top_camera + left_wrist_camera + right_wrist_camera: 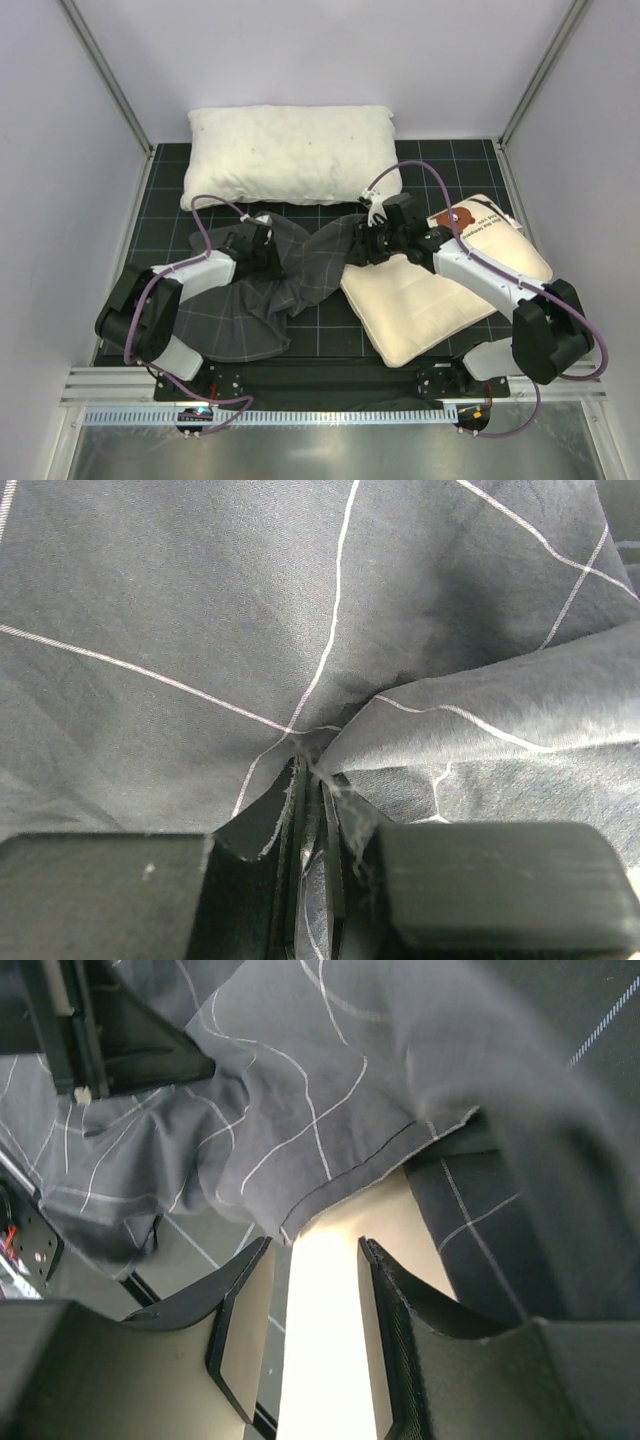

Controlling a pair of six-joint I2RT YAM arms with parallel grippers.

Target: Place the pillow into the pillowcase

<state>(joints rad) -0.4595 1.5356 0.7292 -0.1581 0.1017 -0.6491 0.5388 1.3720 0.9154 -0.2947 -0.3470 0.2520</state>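
Mat: a black gridded mat (470, 165) covers the table under everything.
Pillowcase: the pillowcase (250, 300) lies crumpled across the left and middle of the mat, one fold reaching right towards the pillow.
Spare pillow: a plain white pillow (290, 155) sits at the far edge, behind both grippers and out of the work.
Pillow: the pillow (420, 305) lies flat on the right, outside the case, its long axis running from near-left to far-right, its printed end far-right.
Key relation: the pillow's plain end points at the case; the case lies to the left of it, so the pillow probably has to travel leftwards along that axis.
Nearer arm: the right arm stretches over the pillow; the left arm reaches only the case.
Left gripper: the left gripper (315, 780) has its fingers pressed together on a pucker of the pillowcase fabric.
Right gripper: the right gripper (315, 1260) has its fingers spread with nothing between them, the cream pillow showing below the gap.
Hem: the stitched hem (350, 1175) of the case crosses just ahead of the right fingertips, overlapping the pillow's edge.
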